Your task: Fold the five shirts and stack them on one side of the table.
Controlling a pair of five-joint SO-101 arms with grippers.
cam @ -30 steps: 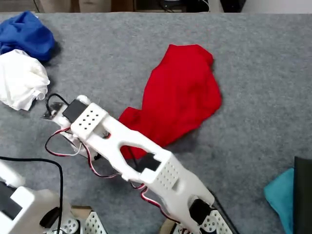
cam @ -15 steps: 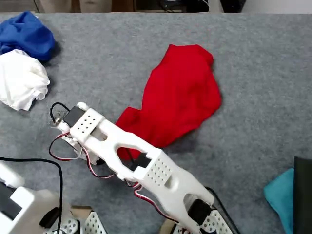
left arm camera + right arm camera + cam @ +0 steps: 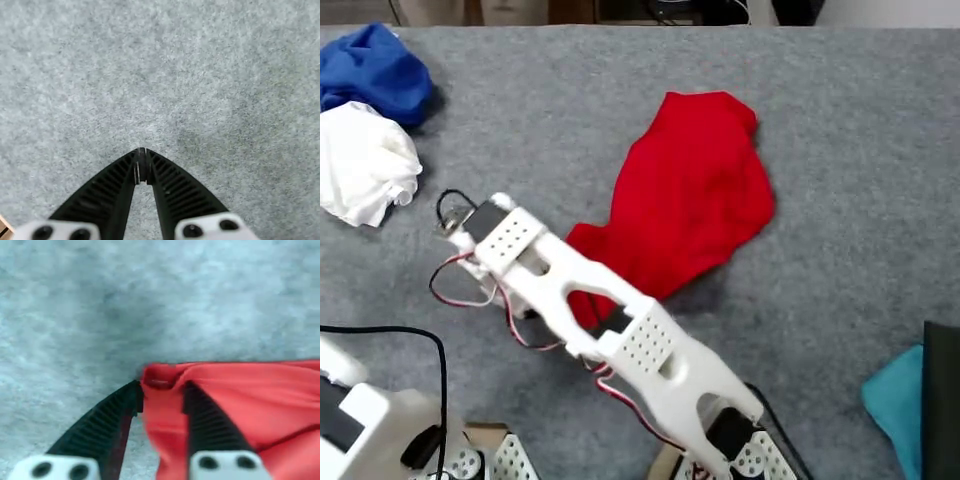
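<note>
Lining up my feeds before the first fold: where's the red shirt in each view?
High view: red shirt spread near the table's middle.
Left wrist view: grey table cover beyond the shut left tool.
Right wrist view: its edge between the fingers of the open right tool.
Shared landmark: the grey table cover.

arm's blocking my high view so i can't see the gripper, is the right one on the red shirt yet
Observer: In the right wrist view the right gripper is open, its fingers either side of an edge fold of the red shirt.
Operator: so not pinched
Observer: Not yet. One finger sits over the red cloth, the other over the bare grey table beside the shirt's edge.
Operator: and the left one
Observer: The left gripper is shut with nothing in it, over bare grey table.
</note>
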